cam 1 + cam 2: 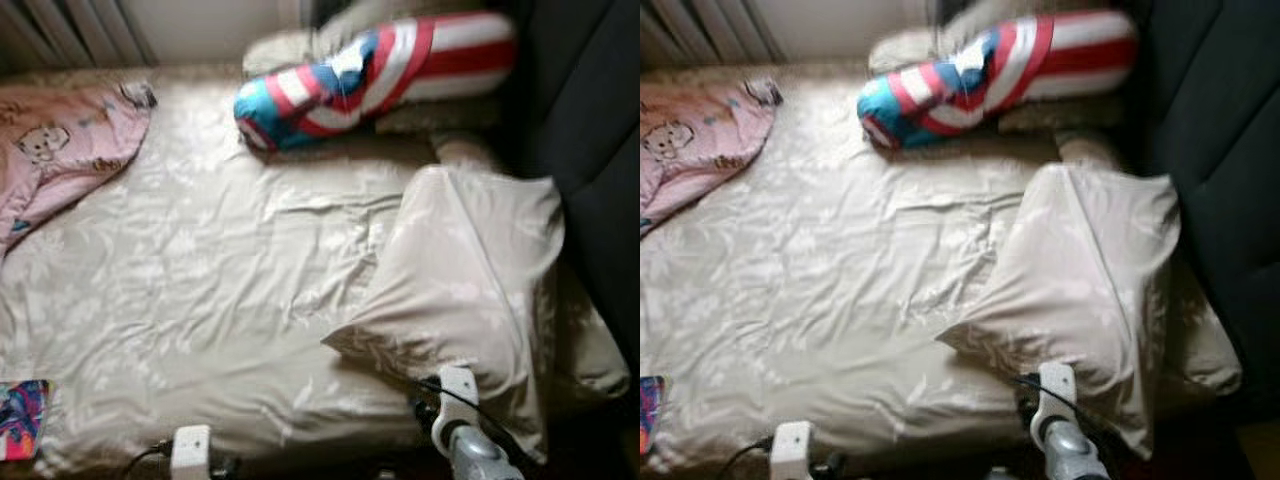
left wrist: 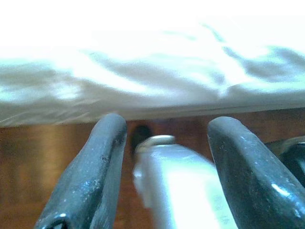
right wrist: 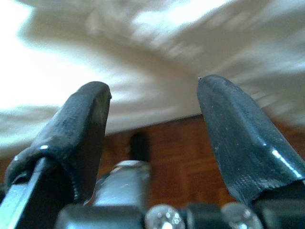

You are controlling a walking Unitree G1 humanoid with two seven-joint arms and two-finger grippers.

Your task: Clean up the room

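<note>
We hold our left arm point(image 1: 190, 448) low at the bottom edge of the head view, left of centre, and our right arm point(image 1: 462, 432) at the bottom right. In the wrist views our left gripper point(image 2: 167, 143) and right gripper point(image 3: 152, 109) each have their two black fingers spread wide apart, gripping nothing.
</note>
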